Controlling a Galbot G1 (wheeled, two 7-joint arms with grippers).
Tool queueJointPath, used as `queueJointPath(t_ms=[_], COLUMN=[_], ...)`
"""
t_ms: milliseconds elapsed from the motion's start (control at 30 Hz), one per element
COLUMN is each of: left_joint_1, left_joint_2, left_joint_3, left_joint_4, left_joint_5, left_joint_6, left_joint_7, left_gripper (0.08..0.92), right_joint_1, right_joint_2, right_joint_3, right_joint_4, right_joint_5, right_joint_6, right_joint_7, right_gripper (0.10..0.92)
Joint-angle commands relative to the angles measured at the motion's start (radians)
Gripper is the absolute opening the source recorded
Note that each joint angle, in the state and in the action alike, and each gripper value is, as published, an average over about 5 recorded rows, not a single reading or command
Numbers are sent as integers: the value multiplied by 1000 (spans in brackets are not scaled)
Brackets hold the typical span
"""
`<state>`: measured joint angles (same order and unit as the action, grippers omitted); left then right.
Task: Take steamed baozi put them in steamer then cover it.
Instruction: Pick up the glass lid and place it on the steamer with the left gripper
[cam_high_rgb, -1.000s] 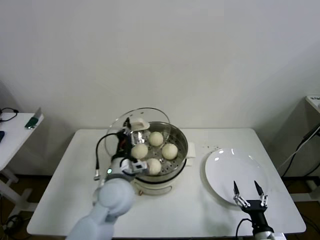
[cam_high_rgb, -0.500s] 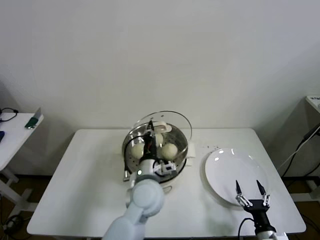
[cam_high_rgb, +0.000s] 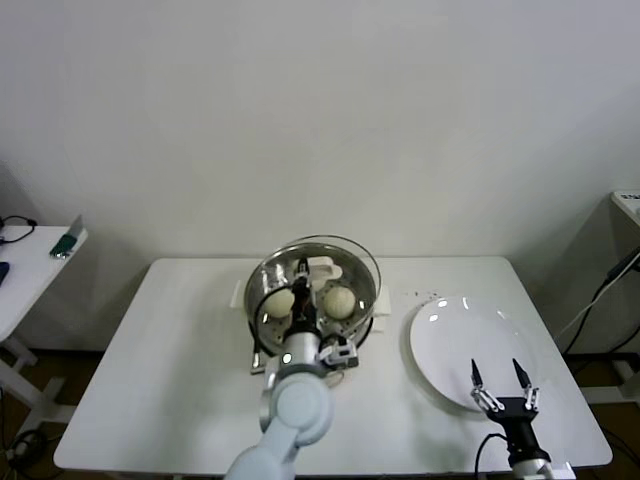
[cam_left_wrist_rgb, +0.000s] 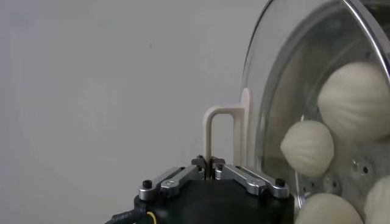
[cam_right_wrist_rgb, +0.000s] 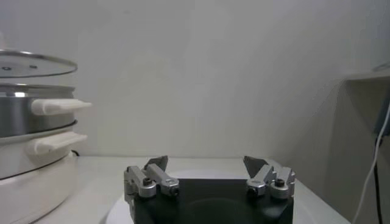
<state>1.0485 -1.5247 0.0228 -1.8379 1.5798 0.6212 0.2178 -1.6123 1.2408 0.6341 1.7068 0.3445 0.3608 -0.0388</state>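
Left claw holds cover over steamer, pinching its handle; right claw idle, spread.

Head view: steamer mid-table, cover above it and about lined up with the rim; whether it's seated or just above the rim is hard to tell, right wrist view shows the lid edge close over the steel wall. Two steamed baozi visible through the glass, more likely hidden behind the arm. Left wrist view: left claw tips pressed onto the cream handle, buns behind the glass. Right claw low by near edge of white plate, right of the steamer, holding nothing.
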Motion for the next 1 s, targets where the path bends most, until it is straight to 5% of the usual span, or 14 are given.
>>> queueJointPath(t_ms=[33,1000], left_joint_1=[15,25], left_joint_2=[5,23], left_joint_3=[-10,-9], left_joint_4=[26,13], left_joint_5=[43,28], left_joint_6=[-9,-21], left_joint_7=[11,20], left_gripper=[137,137], right_joint_1=[4,2], right_joint_2=[5,6], right_joint_3=[-2,-2], right_joint_4=[-7,-14], right_joint_5=[-5,-10], right_joint_6=[-2,14], right_joint_7=[0,2], right_gripper=[823,823])
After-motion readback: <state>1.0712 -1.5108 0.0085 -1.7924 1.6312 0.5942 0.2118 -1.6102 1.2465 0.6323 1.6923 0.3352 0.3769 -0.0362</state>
